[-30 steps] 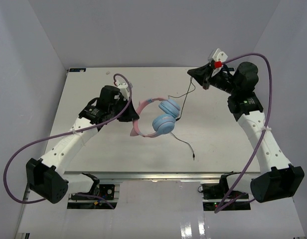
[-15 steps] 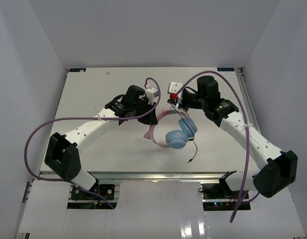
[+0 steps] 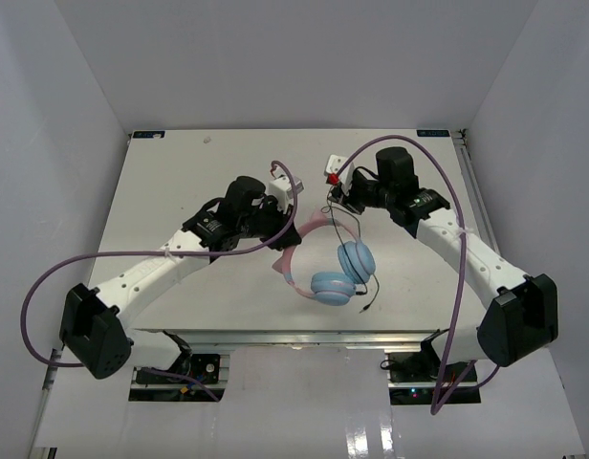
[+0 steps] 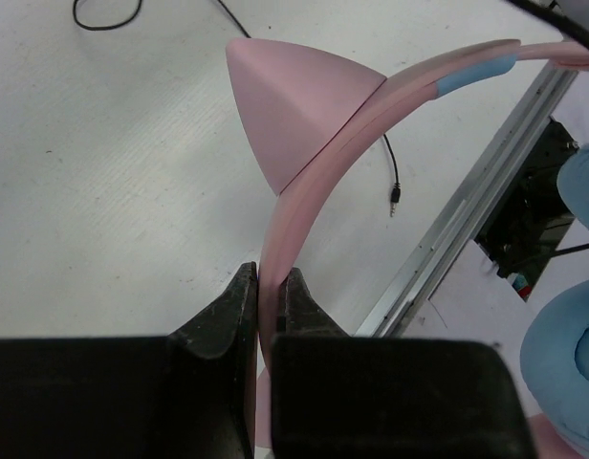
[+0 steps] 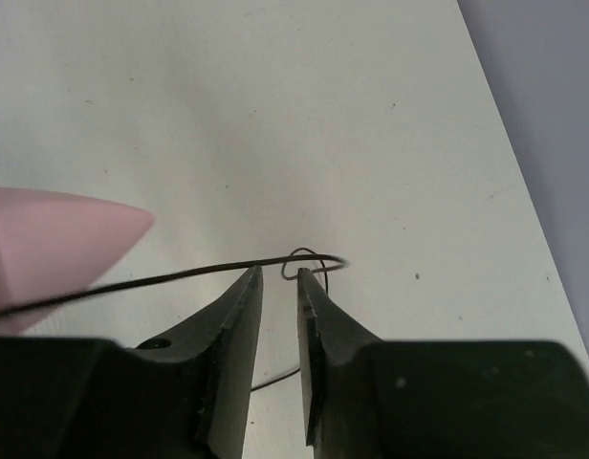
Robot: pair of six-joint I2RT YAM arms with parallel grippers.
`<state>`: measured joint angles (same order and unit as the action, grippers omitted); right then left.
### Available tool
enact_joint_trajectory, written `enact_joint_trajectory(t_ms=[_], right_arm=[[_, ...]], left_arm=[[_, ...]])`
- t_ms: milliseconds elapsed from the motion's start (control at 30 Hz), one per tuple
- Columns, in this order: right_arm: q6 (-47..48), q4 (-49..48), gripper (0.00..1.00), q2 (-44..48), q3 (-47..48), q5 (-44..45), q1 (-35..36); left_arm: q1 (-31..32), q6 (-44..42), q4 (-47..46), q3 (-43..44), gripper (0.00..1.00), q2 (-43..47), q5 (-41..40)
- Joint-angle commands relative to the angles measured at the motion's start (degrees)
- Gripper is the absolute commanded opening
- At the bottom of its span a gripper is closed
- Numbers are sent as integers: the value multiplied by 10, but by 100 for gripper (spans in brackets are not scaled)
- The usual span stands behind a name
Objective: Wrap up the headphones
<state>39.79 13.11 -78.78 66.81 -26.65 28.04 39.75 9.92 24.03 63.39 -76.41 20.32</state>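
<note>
Top external view: plug (image 3: pixel 362 309) trails near the worktop (image 3: pixel 170 172) near edge. Headphones (image 3: pixel 333 287) hang mid-worktop, cups lower and nearer than half a second ago. Left claw (image 4: pixel 266 287) is clamped on the pink headband (image 4: pixel 371 107). Right claw (image 5: pixel 280 277), over the far edge just right of the middle a second ago, now sits beside the band. Its jaws are nearly closed with the cable (image 5: pixel 161 280) threading the gap; pinch uncertain. Likely laying a wrap.

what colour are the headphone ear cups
The ear cups are light blue; top external view shows it best.
</note>
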Motion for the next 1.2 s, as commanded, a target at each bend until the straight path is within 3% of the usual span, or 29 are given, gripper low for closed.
enact_joint_trajectory(t_ms=[0,200,333,467,567,633,833,1000,1133,1167], right_arm=[[-46,-30,31,-6,30,-80,-30],[-80,-29,38,-19,36,-190,-40],[-99,-36,43,-20,35,-219,-47],[-102,-33,72,-15,32,-250,-60],[-100,-31,84,-13,23,-319,-78],[-102,-31,86,-14,14,-346,-89],[-103,-36,89,-12,-4,-240,-126],[-29,-25,97,-12,-50,-470,-174],[-24,-32,95,-29,-74,-500,-132],[-67,-58,94,-35,-81,-486,-121]], left_arm=[[9,-7,-46,-17,0,69,46],[11,-6,-44,-24,0,98,42],[10,-9,-29,-14,0,104,37],[11,-14,-9,-2,0,105,37],[11,-15,3,5,0,112,29],[11,-16,10,12,0,118,18],[11,-16,43,52,0,132,-47],[11,-19,72,88,0,128,-73],[11,-15,80,111,0,120,-63],[11,-13,81,120,0,117,-61]])
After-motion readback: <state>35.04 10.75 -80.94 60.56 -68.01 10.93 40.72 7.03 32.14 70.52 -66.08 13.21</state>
